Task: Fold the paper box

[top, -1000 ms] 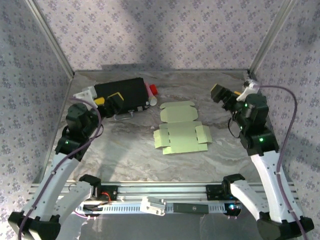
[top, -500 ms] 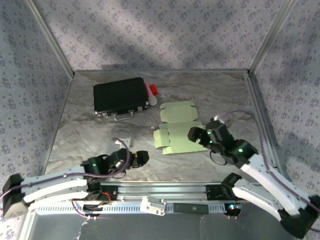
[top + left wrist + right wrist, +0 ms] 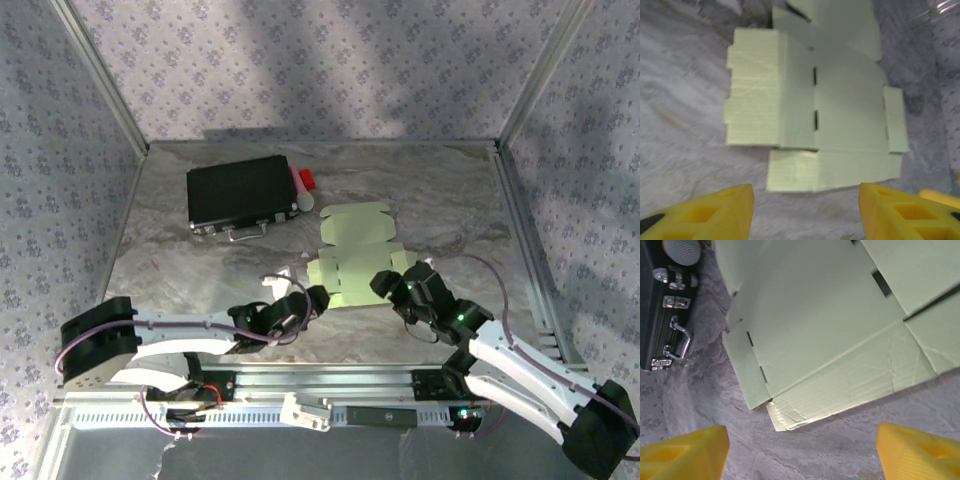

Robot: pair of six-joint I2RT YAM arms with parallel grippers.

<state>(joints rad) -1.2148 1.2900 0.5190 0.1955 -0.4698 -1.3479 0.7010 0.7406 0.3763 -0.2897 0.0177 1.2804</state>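
Left claw (image 3: 805, 202) and right claw (image 3: 802, 442) are both parted and empty, poised at the near corners of the flat paper box (image 3: 358, 250) lying mid-worktop (image 3: 200, 270). This looks like the approach; next, probably, each must pinch an edge and fold it upward.

The paper box (image 3: 835, 115) is lying flat on the table (image 3: 685, 150), just ahead of the left gripper (image 3: 805, 200), with its near edge sitting a little beyond the tips of the two fingers (image 3: 715, 215) and spanning the gap between them. The right gripper (image 3: 802, 440) is facing the same sheet from its other near corner, the sheet spreading ahead of both fingers (image 3: 920, 450). Beyond the left-hand finger, well apart from the sheet, a case (image 3: 655, 305) is lying with its handle (image 3: 682, 347) towards the sheet. A small cylinder (image 3: 305, 198) is lying just beside the case's right end.
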